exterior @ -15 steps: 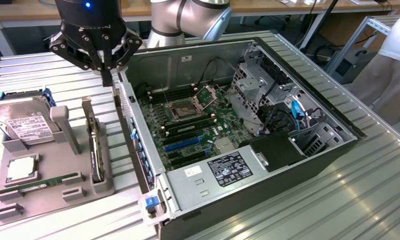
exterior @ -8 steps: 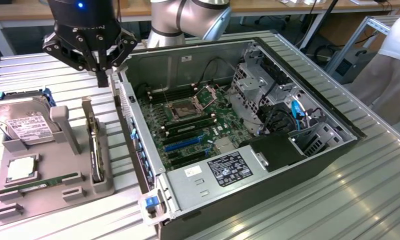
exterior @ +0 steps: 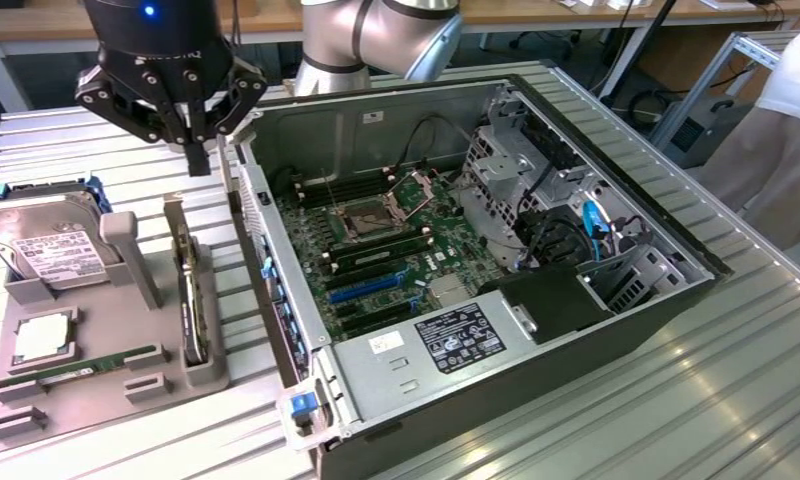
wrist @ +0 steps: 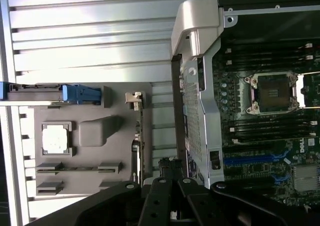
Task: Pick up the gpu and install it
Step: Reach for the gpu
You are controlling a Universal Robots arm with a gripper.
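**Closed gripper near an upright card, close to the case wall**

My gripper [exterior: 197, 160] is shut on nothing, its fingertips pressed together. It hangs above the slatted table [exterior: 93, 150], over the gap between the grey holder [exterior: 107, 300] and the open computer case [exterior: 260, 250].

I see three risks:
- **Closed jaws.** If I come down on the card like this, I will knock the card's top edge instead of straddling it, and could tip or chip it.
- **Little room.** The card sits on the holder's side nearest the case wall. A finger spread wide on that side could scrape the metal panel.
- **Off-centre grip.** The card is long and thin, so a grip away from its middle would probably let it swing or jam in its groove, and the holder might lift with it.

The gpu [exterior: 187, 290] is untouched. It stands on its long edge in the holder's groove, beside the hard drive [exterior: 47, 250]. Its long axis runs from the holder's near end toward me, roughly parallel to the case wall. Its flat faces point sideways, one toward the case and one toward the hard drive. In the wrist view a small pale metal piece, which I take for the bracket, sits at the hard-drive end.
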